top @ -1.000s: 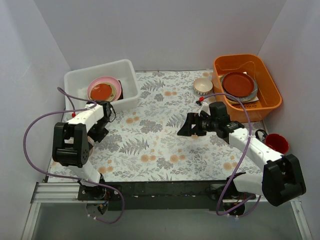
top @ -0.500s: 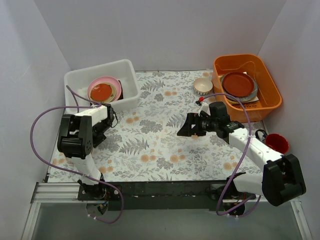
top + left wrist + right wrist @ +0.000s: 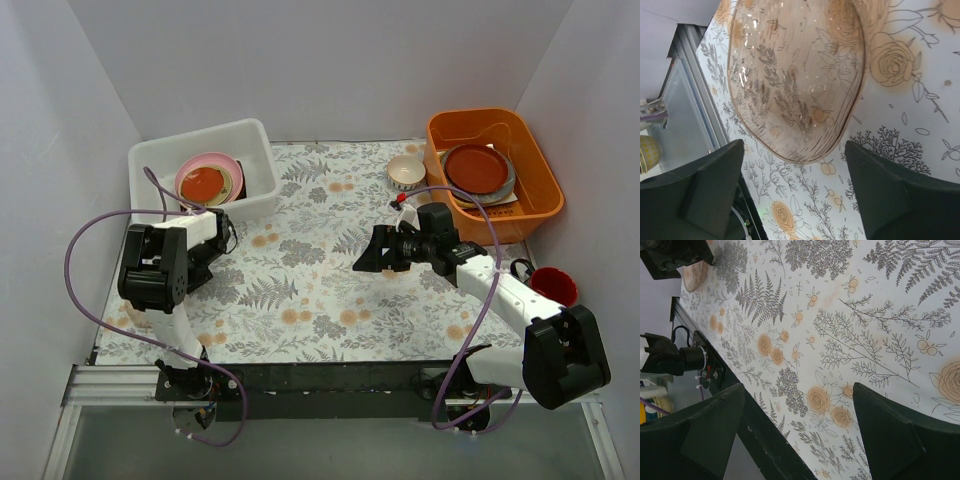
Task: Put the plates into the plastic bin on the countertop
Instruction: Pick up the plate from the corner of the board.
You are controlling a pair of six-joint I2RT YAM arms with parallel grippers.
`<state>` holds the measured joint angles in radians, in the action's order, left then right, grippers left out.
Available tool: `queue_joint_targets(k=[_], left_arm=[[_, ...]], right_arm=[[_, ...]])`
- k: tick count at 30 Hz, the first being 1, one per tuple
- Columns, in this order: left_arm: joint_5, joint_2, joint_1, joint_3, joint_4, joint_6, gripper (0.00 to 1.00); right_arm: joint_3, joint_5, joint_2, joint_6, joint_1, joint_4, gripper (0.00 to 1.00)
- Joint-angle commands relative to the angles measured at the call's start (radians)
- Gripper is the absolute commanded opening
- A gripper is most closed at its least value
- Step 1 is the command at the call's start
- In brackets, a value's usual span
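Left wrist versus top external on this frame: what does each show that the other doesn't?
Only the left wrist: a clear amber-tinted glass plate lying flat on the printed cloth, between the left gripper's open fingers. Only the top external: the plastic bin holding stacked plates, the orange tub, the small cream bowl and the right gripper, open over bare cloth. Both: the fern-and-flower cloth.

A rectangular orange plastic tub [image 3: 478, 114] sits at the far right, close to the white side wall [image 3: 600, 120]. Inside it, a round red-brown plate [image 3: 475, 167] lies stacked on a grey plate [image 3: 511, 186]. Just left of the tub stands a small cream bowl with a patterned rim [image 3: 406, 172]. A round red cup [image 3: 553, 286] sits nearer, by the same wall.
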<state>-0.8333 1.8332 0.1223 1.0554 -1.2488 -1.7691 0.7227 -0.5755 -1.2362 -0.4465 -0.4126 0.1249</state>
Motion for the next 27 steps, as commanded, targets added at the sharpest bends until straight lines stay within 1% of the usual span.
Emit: queue_joint_targets(k=[1, 2, 4, 5, 7, 11, 12, 14, 15, 17, 22, 27], left_arm=[[0.057, -0.025, -0.012, -0.028, 0.164, 0.102, 0.75], [0.069, -0.028, -0.022, -0.029, 0.176, 0.129, 0.63], [0.108, -0.035, -0.036, -0.040, 0.218, 0.152, 0.53], [0.120, -0.037, -0.059, -0.047, 0.224, 0.160, 0.44], [0.158, -0.040, -0.081, -0.055, 0.245, 0.174, 0.40], [0.187, -0.046, -0.115, -0.061, 0.275, 0.209, 0.31], [0.195, -0.040, -0.119, -0.066, 0.281, 0.218, 0.26], [0.213, -0.031, -0.121, -0.067, 0.287, 0.224, 0.19], [0.220, -0.026, -0.121, -0.066, 0.292, 0.233, 0.11], [0.241, -0.018, -0.121, -0.071, 0.304, 0.247, 0.00], [0.227, -0.011, -0.121, -0.063, 0.285, 0.235, 0.00], [0.234, -0.048, -0.121, -0.055, 0.272, 0.229, 0.00]], right_arm=[[0.017, -0.021, 0.009, -0.008, 0.005, -0.037, 0.96], [0.017, -0.018, 0.012, -0.008, 0.005, -0.037, 0.96], [0.017, -0.018, 0.015, -0.008, 0.005, -0.037, 0.96], [0.015, -0.017, 0.015, -0.008, 0.005, -0.037, 0.96], [0.014, -0.018, 0.021, -0.009, 0.005, -0.034, 0.96], [0.006, -0.014, 0.032, -0.012, 0.005, -0.039, 0.96], [0.003, -0.014, 0.034, -0.014, 0.005, -0.039, 0.96], [0.001, -0.014, 0.038, -0.015, 0.003, -0.037, 0.96], [0.000, -0.014, 0.040, -0.017, 0.005, -0.039, 0.96], [-0.003, -0.011, 0.047, -0.017, 0.003, -0.039, 0.96], [-0.011, -0.009, 0.052, -0.018, 0.005, -0.041, 0.96], [-0.012, -0.017, 0.049, -0.018, 0.005, -0.042, 0.96]])
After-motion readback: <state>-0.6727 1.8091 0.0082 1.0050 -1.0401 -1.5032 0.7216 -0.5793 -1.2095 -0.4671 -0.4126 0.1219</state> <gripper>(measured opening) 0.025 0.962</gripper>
